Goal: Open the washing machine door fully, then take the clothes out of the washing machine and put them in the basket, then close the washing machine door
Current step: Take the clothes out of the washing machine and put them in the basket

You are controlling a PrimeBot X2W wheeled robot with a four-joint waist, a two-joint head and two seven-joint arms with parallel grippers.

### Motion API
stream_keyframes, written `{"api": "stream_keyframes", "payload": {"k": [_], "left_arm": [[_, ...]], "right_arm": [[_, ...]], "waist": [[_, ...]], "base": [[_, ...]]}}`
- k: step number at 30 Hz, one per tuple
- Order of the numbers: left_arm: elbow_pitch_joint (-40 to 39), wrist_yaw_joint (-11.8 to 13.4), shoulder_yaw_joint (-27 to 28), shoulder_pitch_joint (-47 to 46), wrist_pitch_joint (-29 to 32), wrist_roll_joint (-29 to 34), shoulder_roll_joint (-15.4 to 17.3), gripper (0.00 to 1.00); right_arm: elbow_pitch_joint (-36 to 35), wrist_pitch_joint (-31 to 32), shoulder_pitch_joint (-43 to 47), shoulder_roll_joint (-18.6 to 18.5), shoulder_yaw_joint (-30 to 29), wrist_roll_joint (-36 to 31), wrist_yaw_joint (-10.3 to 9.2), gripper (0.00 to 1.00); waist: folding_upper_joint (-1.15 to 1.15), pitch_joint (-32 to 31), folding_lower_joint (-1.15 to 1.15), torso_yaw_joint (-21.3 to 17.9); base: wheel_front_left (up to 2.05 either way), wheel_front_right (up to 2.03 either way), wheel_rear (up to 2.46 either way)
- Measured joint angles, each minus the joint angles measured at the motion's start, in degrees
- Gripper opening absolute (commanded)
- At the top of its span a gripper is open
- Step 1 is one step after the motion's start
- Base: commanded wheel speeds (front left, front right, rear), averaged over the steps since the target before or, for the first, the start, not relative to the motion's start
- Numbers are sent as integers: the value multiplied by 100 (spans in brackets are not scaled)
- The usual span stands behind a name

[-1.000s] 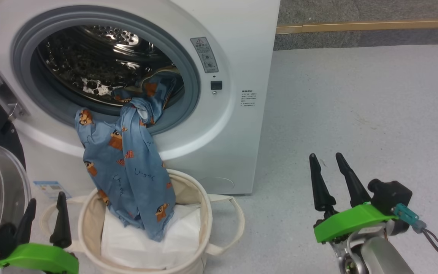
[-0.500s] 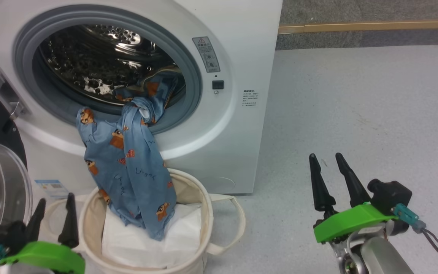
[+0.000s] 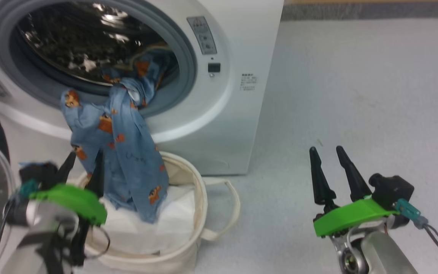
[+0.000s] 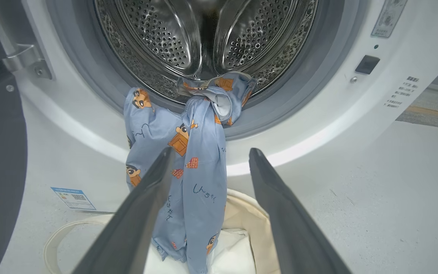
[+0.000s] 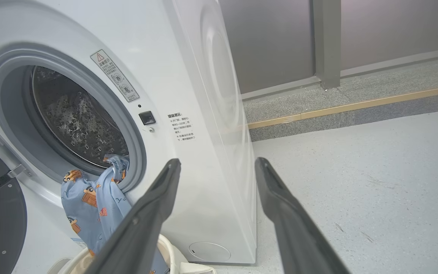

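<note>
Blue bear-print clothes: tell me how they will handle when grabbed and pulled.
Probably floppy: the clothes drape limply over the gasket into the basket. Likely light: thin folds. The bunched end in the drum may drag or snag.

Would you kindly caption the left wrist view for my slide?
Open left gripper faces bear-print clothes draped from the washing machine into the basket.

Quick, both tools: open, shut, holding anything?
Left tool: open, holding nothing; blue bear-print cloth hangs ahead of it.
Right tool: open, holding nothing.
</note>
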Motion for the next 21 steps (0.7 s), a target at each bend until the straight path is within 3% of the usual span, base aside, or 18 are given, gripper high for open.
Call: {"api": "stream_keyframes", "payload": {"k": [10,21], "left_arm": [[1831,-457,-261,-1633,7,73,-297,100],[3325,-660,-165,-2953,-137,-135,-311,100]], "right_arm": [[-235,0,-464,35,-7,-98,0,100],[-667,0,-801,69,-159,-140,0,100]], "waist": [[0,761,0,-198],[0,1778,1,-484]], "base": [[0,0,0],[0,0,0]]}}
